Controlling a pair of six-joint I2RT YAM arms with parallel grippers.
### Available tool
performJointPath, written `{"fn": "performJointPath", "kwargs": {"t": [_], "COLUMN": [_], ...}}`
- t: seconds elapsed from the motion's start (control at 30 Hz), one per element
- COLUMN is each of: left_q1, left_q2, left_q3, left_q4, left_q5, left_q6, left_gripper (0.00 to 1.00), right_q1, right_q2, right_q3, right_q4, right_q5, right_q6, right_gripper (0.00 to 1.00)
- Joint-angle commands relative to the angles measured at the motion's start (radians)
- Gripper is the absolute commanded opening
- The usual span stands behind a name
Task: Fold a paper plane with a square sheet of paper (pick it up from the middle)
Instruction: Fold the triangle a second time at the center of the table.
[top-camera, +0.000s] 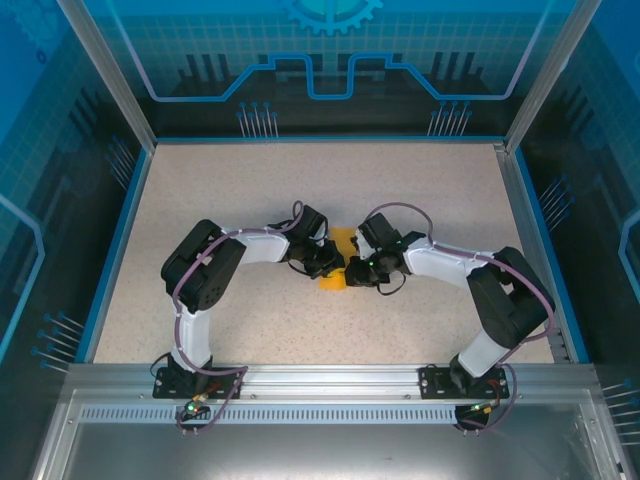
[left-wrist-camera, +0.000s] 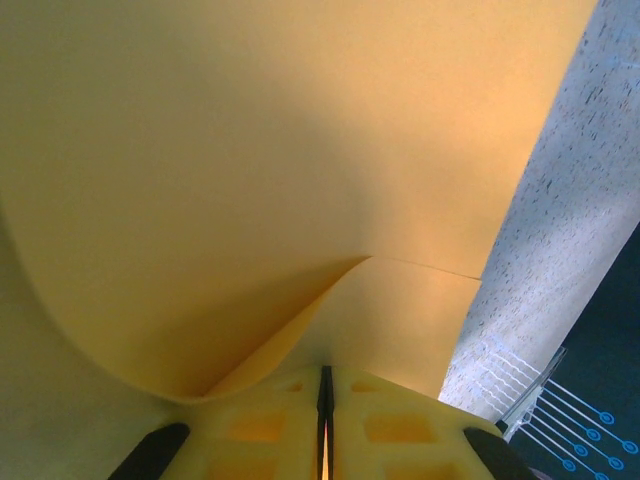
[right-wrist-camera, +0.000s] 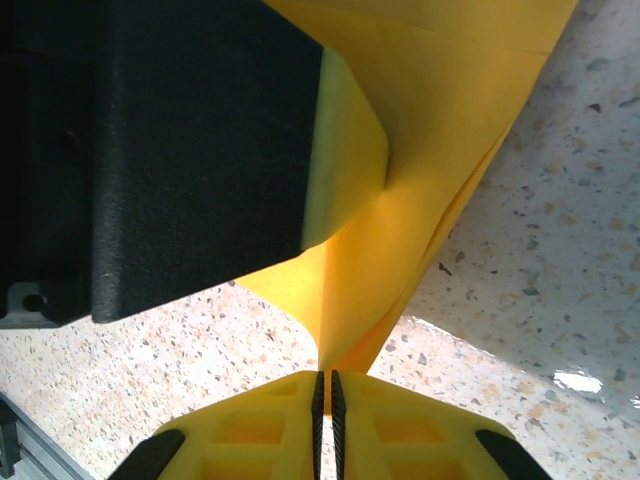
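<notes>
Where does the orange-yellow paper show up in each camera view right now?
Top external: paper mid speckled table, between left gripper and right gripper.
Left wrist: paper across left and centre, pinched by the left gripper below.
Right wrist: paper from upper right into the right gripper.
Shared landmark: speckled table, at the right in both wrist views.

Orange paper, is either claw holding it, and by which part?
Both: left claw and right claw each pinch an edge of the paper.

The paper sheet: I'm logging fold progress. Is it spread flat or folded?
Folded, not flat: the square sheet of paper curls over itself along a crease, pinched by the left gripper and right gripper, jaws shut.
</notes>
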Motion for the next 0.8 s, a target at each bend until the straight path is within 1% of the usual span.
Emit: {"fn": "performJointPath", "kwargs": {"t": [0.0, 0.1, 0.17, 0.27, 0.33, 0.4, 0.47, 0.53, 0.77], "left_q1": [-0.005, -0.004, -0.004, -0.004, -0.004, -0.003, -0.004, -0.005, -0.005], "left_q2": [0.036, 0.033, 0.033, 0.033, 0.033, 0.033, 0.033, 0.033, 0.033], "left_q3": [0.007, 0.006, 0.007, 0.008, 0.008, 0.007, 0.007, 0.007, 0.008], "left_q4": [-0.076, -0.079, -0.078, -0.078, -0.079, -0.078, -0.079, -0.078, -0.075], "left_q5": [-0.048, -0.048, -0.048, -0.048, -0.048, -0.049, -0.049, -0.049, -0.046], "left_q6": [-0.018, -0.016, -0.015, -0.015, -0.015, -0.014, -0.015, -0.017, -0.025], "left_gripper": [0.12, 0.11, 0.12, 0.11, 0.11, 0.12, 0.11, 0.12, 0.11], "right_q1": [0.023, 0.023, 0.023, 0.023, 0.023, 0.024, 0.03, 0.04, 0.073], "right_q2": [-0.016, -0.064, -0.098, -0.154, -0.171, -0.162, -0.133, -0.099, -0.006], "right_q3": [-0.012, -0.046, -0.062, -0.092, -0.098, -0.09, -0.079, -0.062, -0.023], "right_q4": [0.026, -0.024, -0.049, -0.052, -0.03, 0.001, 0.037, 0.059, 0.103], "right_q5": [0.038, 0.136, 0.189, 0.227, 0.198, 0.139, 0.082, 0.054, 0.054], "right_q6": [0.001, 0.016, 0.026, 0.035, 0.026, 0.013, -0.001, -0.006, -0.01], "right_gripper": [0.13, 0.15, 0.18, 0.22, 0.24, 0.25, 0.23, 0.21, 0.18]}}
